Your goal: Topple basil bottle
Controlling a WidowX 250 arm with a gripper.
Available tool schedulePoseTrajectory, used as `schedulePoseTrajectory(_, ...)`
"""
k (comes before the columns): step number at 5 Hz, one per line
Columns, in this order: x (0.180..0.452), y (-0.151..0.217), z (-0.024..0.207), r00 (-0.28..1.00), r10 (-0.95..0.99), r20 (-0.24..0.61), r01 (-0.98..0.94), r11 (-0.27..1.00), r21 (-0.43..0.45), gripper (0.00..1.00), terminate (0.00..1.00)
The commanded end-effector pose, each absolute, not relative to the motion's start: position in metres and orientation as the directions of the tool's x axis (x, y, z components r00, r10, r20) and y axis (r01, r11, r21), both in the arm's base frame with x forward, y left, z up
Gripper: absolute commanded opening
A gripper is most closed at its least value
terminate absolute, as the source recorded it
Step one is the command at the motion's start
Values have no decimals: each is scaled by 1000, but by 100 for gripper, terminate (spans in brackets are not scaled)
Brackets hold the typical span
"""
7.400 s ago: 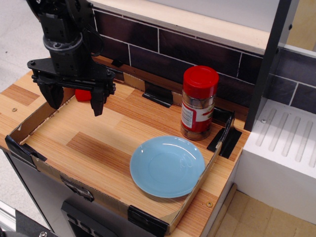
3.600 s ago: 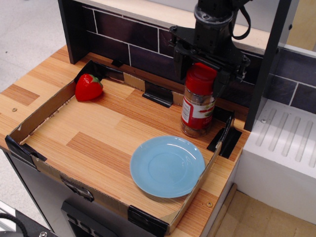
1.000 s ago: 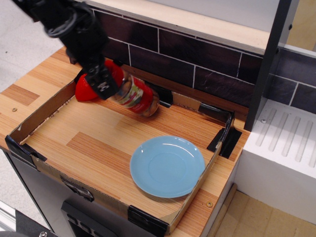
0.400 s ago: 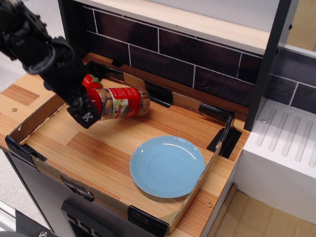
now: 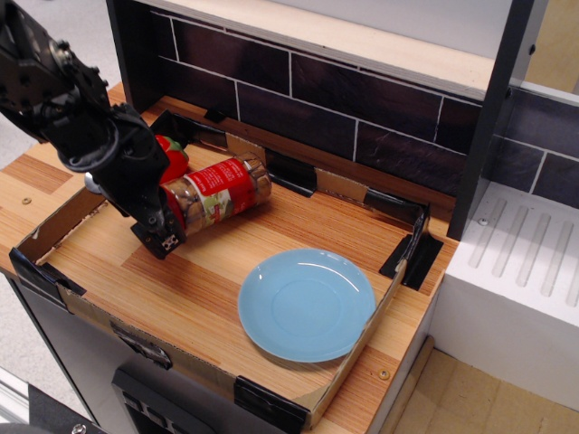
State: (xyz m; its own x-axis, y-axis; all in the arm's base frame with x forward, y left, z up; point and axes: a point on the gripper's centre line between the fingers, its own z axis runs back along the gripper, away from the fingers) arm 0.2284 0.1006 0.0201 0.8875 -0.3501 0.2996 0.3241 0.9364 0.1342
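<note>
— Where's the basil bottle (image 5: 217, 192)?

— Lying on its side on the tabletop (image 5: 217, 271), left of the blue plate (image 5: 307, 305) (strawberry (image 5: 174, 155) just behind).

— And the fingers (image 5: 164, 220)?

— Closed around its cap end.

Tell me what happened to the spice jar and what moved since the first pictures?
The spice jar stood upright at the back right of the tray. The gripper came over from the left, took hold of its cap end, and carried it left. Now the jar lies on its side next to the strawberry, with the gripper still at its cap end. The blue plate and the strawberry stayed put.
</note>
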Motion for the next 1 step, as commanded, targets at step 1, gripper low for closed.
schedulePoseTrajectory(1, 232, 104, 29, 924, -274, 266, 258, 962, 96, 100, 100)
